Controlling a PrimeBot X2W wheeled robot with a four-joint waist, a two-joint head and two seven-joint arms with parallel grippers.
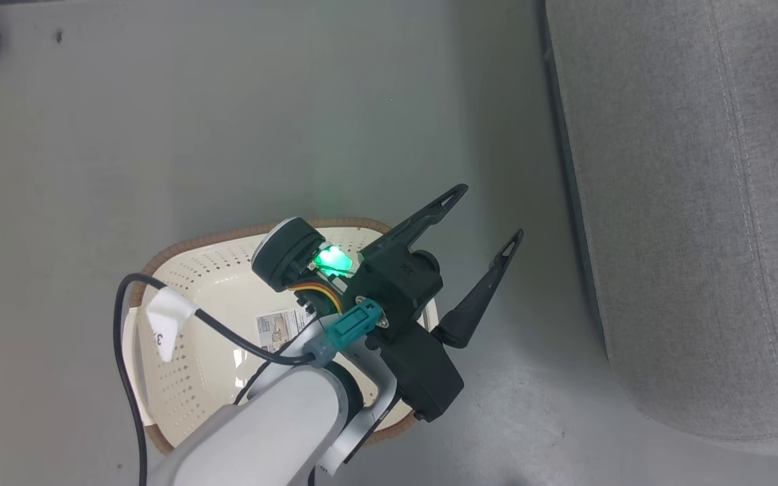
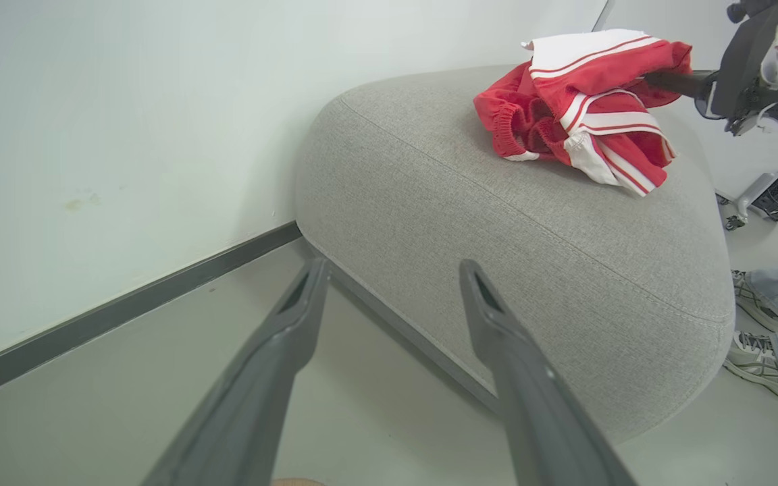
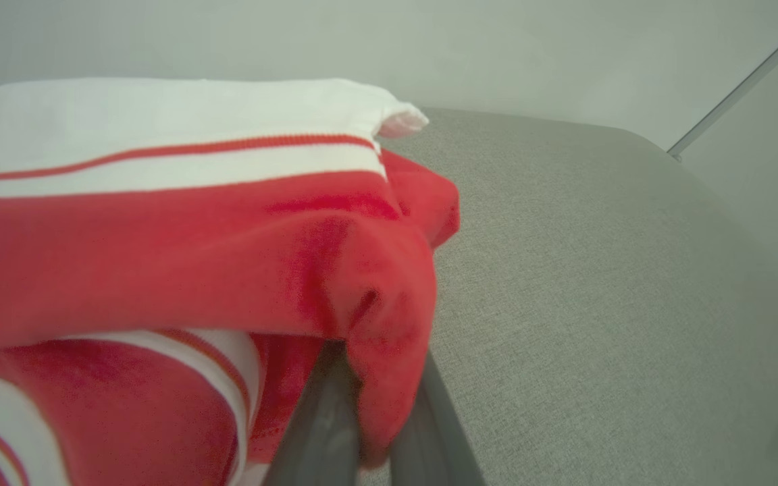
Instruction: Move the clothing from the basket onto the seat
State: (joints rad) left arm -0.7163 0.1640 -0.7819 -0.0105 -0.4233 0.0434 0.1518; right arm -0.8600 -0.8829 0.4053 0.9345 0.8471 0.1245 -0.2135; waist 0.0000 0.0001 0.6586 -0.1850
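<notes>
The task looks close to done. The basket (image 1: 179,270) stands on the floor (image 1: 227,101) beside the seat (image 1: 686,202), and the part of its inside that the left arm does not cover holds no fabric, though what lies under the arm cannot be told. The clothing (image 2: 585,115) sits in a red and white heap on top of the seat, well apart from the basket, and a sliver of it shows at the right edge of the head view. The right tool (image 3: 375,378) is clenched on a fold of the red fabric, its fingers pinched together with cloth bulging over their tips. The top of the heap looks lifted by that grip while the rest lies on the cushion. The left tool (image 1: 489,212) is released and holds nothing, its fingers spread wide above the basket's far rim and pointing toward the seat. What seems left is for the right tool to let go, and perhaps a check of the hidden part of the basket. As for writing, a printed sticker (image 1: 279,329) lies on the basket's bottom, with print too small to read. A white tape tag (image 1: 167,324) on the arm's black cable (image 1: 122,378) bears a mark that looks like a "3". No brand shows on the clothing.
</notes>
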